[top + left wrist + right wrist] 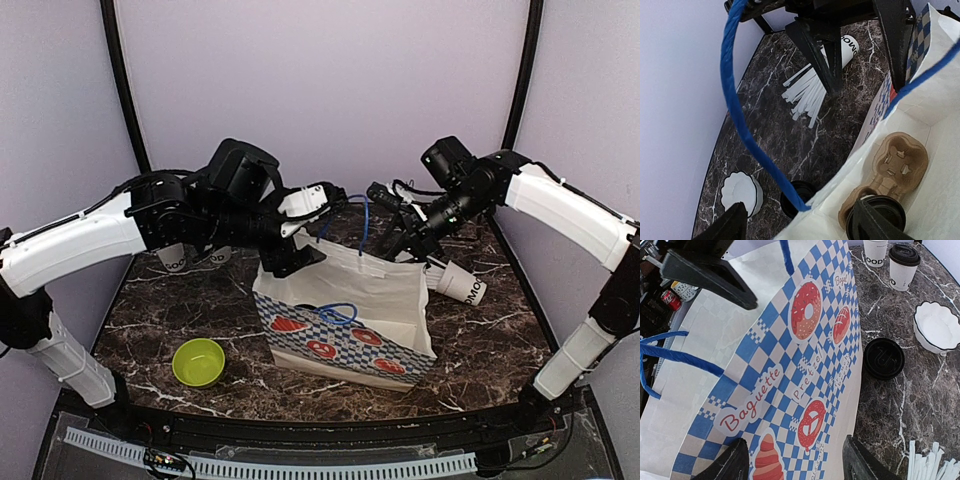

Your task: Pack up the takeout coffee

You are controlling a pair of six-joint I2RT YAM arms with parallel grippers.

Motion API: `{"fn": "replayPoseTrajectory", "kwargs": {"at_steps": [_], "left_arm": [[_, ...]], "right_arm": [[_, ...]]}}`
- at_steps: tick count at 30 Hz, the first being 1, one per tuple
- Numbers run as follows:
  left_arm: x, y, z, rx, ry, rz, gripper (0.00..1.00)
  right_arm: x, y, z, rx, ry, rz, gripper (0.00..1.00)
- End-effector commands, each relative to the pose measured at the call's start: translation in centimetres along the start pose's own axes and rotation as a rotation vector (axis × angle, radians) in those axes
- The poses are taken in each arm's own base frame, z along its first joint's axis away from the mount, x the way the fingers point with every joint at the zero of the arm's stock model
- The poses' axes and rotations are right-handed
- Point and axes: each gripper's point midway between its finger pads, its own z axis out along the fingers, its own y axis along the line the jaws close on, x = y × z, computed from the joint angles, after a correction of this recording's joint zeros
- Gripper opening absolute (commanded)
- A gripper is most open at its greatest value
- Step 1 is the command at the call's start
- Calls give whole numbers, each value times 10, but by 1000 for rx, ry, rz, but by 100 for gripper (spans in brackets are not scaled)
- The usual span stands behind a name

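Light falls soft and even from overhead; the pale walls glow, and only faint shadows lie under my arms on the dark counter (480, 345). The overhead view is slightly soft, and its black frame posts (122, 80) bow at the edges. Close to the lens, my left tool (800, 226) is dark and blurred. The bag (790, 365) print reads sharp in the right wrist view.

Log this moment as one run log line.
left claw: open at bag rim | right claw: open over bag's printed side | in bag: one lidded cup in carrier | outside: another lidded cup
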Motion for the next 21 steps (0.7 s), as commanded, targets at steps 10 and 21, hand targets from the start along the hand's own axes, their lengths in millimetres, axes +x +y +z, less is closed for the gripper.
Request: {"fn": "replayPoseTrajectory", "kwargs": {"at_steps": [10, 21], "left_arm": [[-53, 0, -6, 317, -272, -109, 41], [-66, -8, -21, 394, -339, -168, 0]], "right_arm": [[-10, 5, -7, 25, 0, -42, 64], [-19, -7, -26, 55, -35, -22, 64]]}}
